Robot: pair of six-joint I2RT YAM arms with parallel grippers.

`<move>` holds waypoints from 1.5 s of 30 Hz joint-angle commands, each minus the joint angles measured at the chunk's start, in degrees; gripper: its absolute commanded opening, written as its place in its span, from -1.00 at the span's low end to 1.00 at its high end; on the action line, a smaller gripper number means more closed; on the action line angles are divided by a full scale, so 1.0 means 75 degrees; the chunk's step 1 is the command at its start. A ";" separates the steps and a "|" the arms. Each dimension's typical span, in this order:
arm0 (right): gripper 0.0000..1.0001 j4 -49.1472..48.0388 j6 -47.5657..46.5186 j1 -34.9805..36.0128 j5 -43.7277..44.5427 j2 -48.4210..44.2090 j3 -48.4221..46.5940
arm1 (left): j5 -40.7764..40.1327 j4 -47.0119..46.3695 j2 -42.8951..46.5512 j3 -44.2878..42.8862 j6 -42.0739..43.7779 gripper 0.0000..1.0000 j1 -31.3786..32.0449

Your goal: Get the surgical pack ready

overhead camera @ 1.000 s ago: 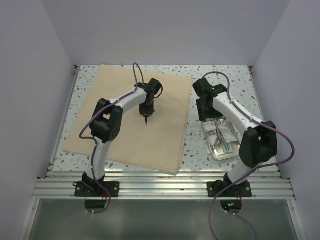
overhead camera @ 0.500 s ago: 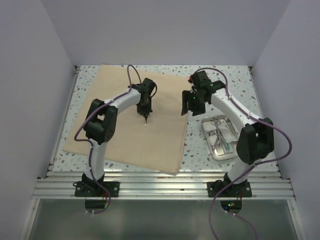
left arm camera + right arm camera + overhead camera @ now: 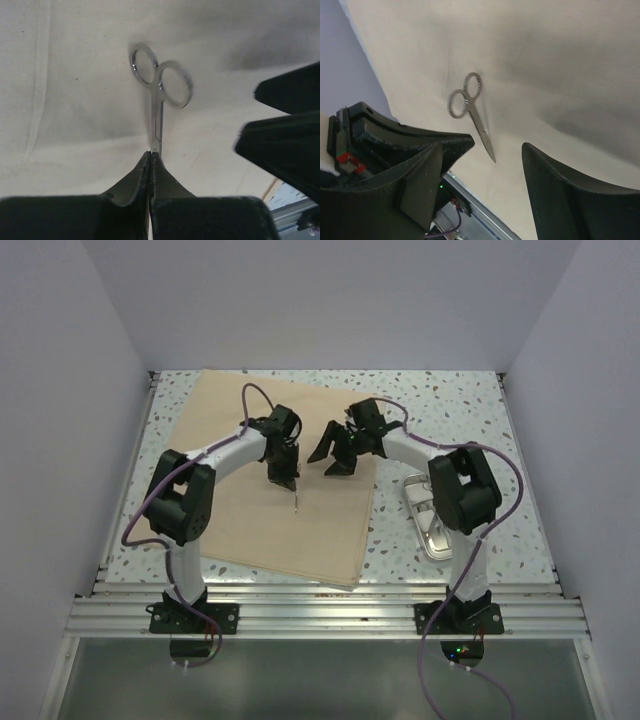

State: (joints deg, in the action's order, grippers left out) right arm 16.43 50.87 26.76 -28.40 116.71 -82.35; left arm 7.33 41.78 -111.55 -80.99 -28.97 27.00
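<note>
The tan cloth sheet [image 3: 230, 510] lies spread over the left and middle of the table. Steel scissors [image 3: 297, 503] lie flat on it, free of both grippers. In the left wrist view their rings [image 3: 160, 85] point away from me, and they also show in the right wrist view [image 3: 470, 107]. My left gripper [image 3: 285, 481] hovers just behind the blade end, jaws pressed shut [image 3: 151, 155] with nothing in them. My right gripper [image 3: 332, 452] hangs open [image 3: 498, 143] over the cloth's right part, beside the left gripper. The steel tray [image 3: 432, 538] stands to the right, half hidden by the right arm.
The cloth's right edge [image 3: 372, 490] runs between the grippers and the tray. Speckled tabletop [image 3: 500, 460] shows around the cloth and tray. White walls close in the sides and back. An aluminium rail [image 3: 320, 610] borders the near edge.
The right arm swung left from above the tray to over the cloth, jaws opening slightly wider. The left gripper let go of the scissors, shut, and shifted a little nearer.
</note>
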 commanded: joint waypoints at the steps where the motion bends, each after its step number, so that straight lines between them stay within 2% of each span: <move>1: 0.36 -0.0714 0.0647 0.0333 -0.0338 0.0235 -0.0551 | 0.0486 -0.0461 0.0587 0.0286 -0.0039 -1.00 -0.0015; 5: 0.37 -0.0690 0.0647 0.0638 -0.0268 0.0517 -0.0645 | 0.0569 -0.0637 0.0763 0.0521 -0.0039 -1.00 -0.0015; 11: 0.34 0.0246 0.0004 0.0756 0.0224 0.0658 -0.0938 | 0.0440 -0.0812 0.0822 0.0755 0.0019 -0.97 -0.0015; 12: 0.32 0.0723 -0.0125 0.0709 0.0329 0.0646 -0.1043 | 0.0417 -0.0859 0.0822 0.0791 0.0042 -0.65 0.0009; 15: 0.28 0.1290 -0.0361 0.0440 0.0845 0.0226 -0.0858 | 0.0207 -0.0860 0.0624 0.0570 0.0171 -0.29 0.0125; 19: 0.27 0.2027 -0.0629 -0.0473 0.0880 -0.0501 -0.0377 | -0.0262 -0.0731 0.0447 0.0229 0.0242 -0.12 0.0348; 26: 0.30 0.3352 -0.2140 -0.1868 0.1408 -0.2258 0.0080 | -0.1421 -0.0192 -0.0219 -0.0439 0.0359 0.07 0.0910; 30: 0.30 0.3482 -0.2318 -0.2010 0.1315 -0.3078 0.0560 | -0.1996 0.0031 -0.0548 -0.0662 0.0242 0.08 0.1110; 36: 0.30 0.3376 -0.2447 -0.2022 0.1151 -0.3420 0.1006 | -0.2430 0.0090 -0.0573 -0.0651 0.0148 -0.01 0.1110; 45: 0.30 0.3259 -0.2494 -0.2033 0.0963 -0.3467 0.1101 | -0.2186 -0.0085 -0.0807 -0.0300 0.0160 -0.18 0.1122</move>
State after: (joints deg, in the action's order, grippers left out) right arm 40.95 33.26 11.60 -19.25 91.55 -73.73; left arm -8.95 41.76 -116.55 -84.14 -27.86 35.64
